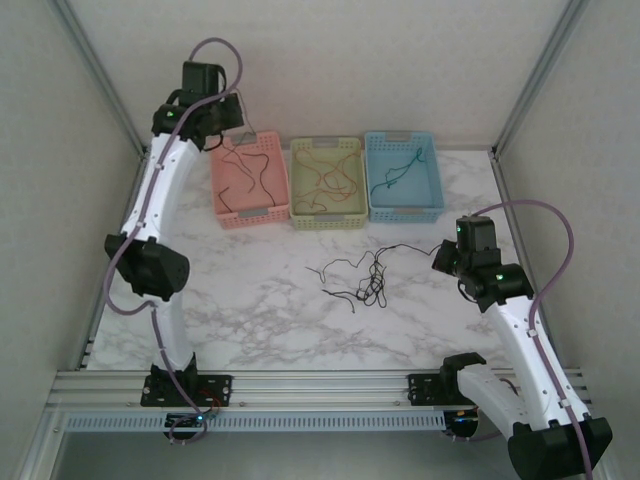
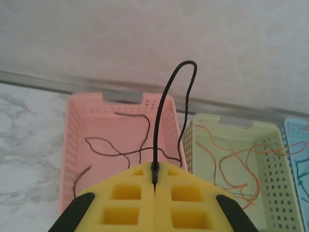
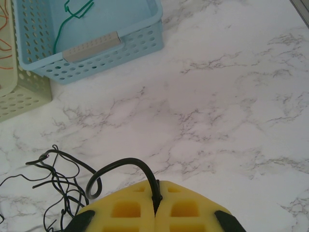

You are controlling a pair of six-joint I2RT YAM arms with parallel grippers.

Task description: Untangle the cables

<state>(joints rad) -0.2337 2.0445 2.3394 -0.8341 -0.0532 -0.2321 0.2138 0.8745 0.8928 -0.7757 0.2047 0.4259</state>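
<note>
Well, the left gripper hangs over the pink basket at the far left of the table. Its jaws are pressed together on a black cable, which stands up from them, arches over and comes back down by the basket's right wall. Other black wires lie curled inside the pink basket. Just right of it stands the yellow-green basket with reddish-orange wires in it, and right of that the blue basket, holding a teal-green wire. The three baskets sit side by side along the far edge of the table. Nearer, about the middle of the table, the cables lie in a loose black tangle. The right gripper is well above the table at the right, near that tangle. Its jaws are likewise pinched tight on a black strand, which curls out to the left in a hook toward the heap. Whether that strand joins the tangle I cannot tell.
</note>
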